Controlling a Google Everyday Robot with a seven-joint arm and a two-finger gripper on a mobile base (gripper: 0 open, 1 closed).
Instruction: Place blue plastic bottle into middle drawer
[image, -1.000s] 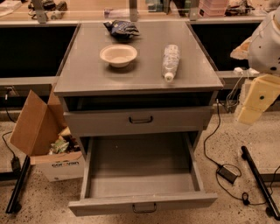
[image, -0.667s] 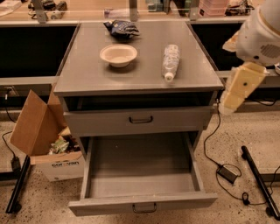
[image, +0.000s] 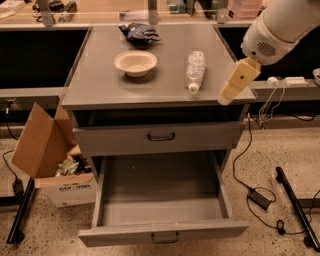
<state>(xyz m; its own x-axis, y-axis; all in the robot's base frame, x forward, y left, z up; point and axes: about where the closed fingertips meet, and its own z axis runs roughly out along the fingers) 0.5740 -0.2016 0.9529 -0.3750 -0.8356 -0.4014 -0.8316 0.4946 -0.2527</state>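
Observation:
The blue plastic bottle (image: 194, 70) lies on its side on the right part of the grey cabinet top (image: 100, 85), white cap toward the front edge. The middle drawer (image: 160, 200) is pulled out wide below, its grey tray bare, a dark bar handle on its front panel. My gripper (image: 228, 94), cream-coloured on a white arm, hangs over the cabinet's front right corner, just right of the bottle's cap and apart from it. It holds nothing that I can see.
A cream bowl (image: 135, 63) and a dark blue snack bag (image: 140, 32) sit on the cabinet top left of and behind the bottle. The drawer above (image: 161, 136) stands slightly out. An open cardboard box (image: 50, 155) stands at the left. Cables and a power brick (image: 260, 198) lie on the floor at the right.
My arm and gripper have moved left, from beside the cabinet's right side to over its front right corner, closer to the bottle. The bottle and drawers have not moved.

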